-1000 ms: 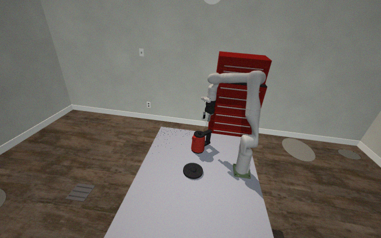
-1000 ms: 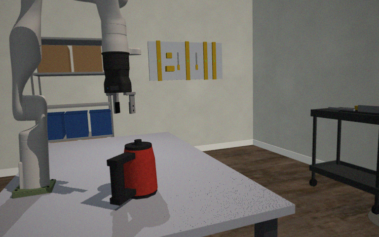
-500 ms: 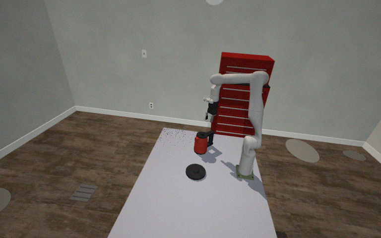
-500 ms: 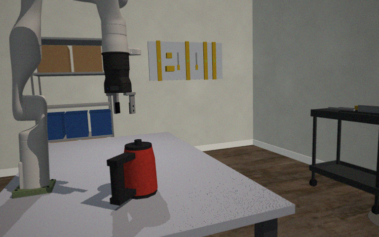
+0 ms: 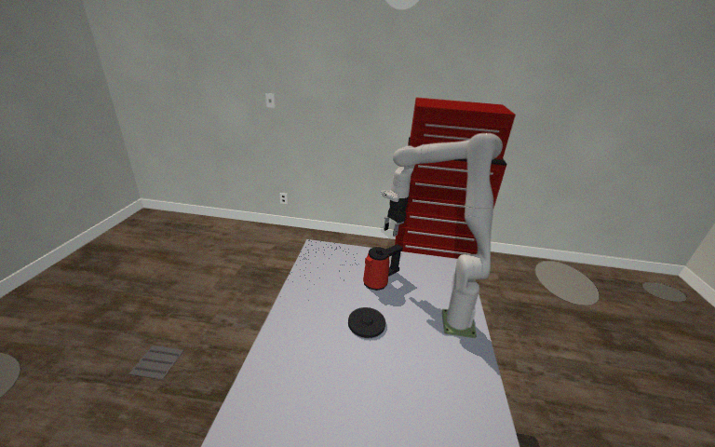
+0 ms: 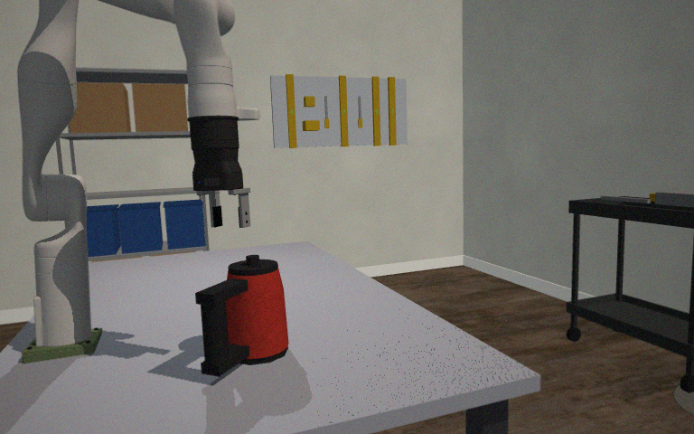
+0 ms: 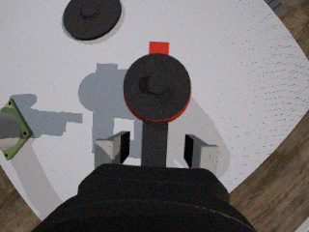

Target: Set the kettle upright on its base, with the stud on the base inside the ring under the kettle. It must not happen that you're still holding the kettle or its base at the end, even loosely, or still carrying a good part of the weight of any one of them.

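The red kettle point(image 5: 376, 268) with a black lid and black handle stands upright on the grey table, also in the exterior view point(image 6: 253, 312) and the wrist view point(image 7: 157, 87). Its round black base point(image 5: 367, 322) lies on the table apart from it, nearer the table's middle, and shows at the upper left of the wrist view point(image 7: 92, 14). My gripper point(image 6: 229, 211) hangs open and empty well above the kettle's handle point(image 6: 220, 327), fingers pointing down. In the wrist view the fingers straddle the handle from above.
The arm's pedestal point(image 5: 460, 316) stands on the table to the right of the base. A red tool cabinet point(image 5: 453, 179) stands behind the table. A black cart point(image 6: 634, 266) stands on the floor at the right. Shelves with blue bins point(image 6: 137, 225) are behind the arm.
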Tool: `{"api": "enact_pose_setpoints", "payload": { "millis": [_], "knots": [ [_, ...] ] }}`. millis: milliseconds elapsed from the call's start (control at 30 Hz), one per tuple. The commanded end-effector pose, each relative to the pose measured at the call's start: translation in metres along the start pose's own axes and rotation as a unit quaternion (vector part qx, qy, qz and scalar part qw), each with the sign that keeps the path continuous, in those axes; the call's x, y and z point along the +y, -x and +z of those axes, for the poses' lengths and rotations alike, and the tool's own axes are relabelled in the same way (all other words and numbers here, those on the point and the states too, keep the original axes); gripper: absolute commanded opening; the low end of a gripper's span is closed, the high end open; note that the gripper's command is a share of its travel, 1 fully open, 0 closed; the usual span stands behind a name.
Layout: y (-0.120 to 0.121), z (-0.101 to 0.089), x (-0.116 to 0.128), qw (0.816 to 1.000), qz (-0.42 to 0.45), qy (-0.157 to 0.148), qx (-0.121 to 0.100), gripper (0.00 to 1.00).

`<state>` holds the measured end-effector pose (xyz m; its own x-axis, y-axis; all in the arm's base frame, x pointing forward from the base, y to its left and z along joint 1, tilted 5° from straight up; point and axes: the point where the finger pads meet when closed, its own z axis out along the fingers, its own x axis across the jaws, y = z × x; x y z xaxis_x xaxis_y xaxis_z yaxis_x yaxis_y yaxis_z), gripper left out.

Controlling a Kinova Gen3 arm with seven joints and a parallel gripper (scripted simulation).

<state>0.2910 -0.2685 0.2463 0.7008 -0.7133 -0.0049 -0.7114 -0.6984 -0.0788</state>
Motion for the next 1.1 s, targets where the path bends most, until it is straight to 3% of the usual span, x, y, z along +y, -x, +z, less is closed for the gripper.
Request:
{"api": "enact_pose_setpoints", "payload": {
  "millis": [0, 500, 1067],
  "knots": [
    [0.003, 0.006, -0.001, 1.000, -0.002, -0.001, -0.005, 1.00],
    [0.004, 0.073, -0.001, 1.000, -0.002, -0.001, -0.005, 1.00],
    [0.004, 0.088, -0.001, 1.000, -0.002, -0.001, -0.005, 1.00]
  ]
}}
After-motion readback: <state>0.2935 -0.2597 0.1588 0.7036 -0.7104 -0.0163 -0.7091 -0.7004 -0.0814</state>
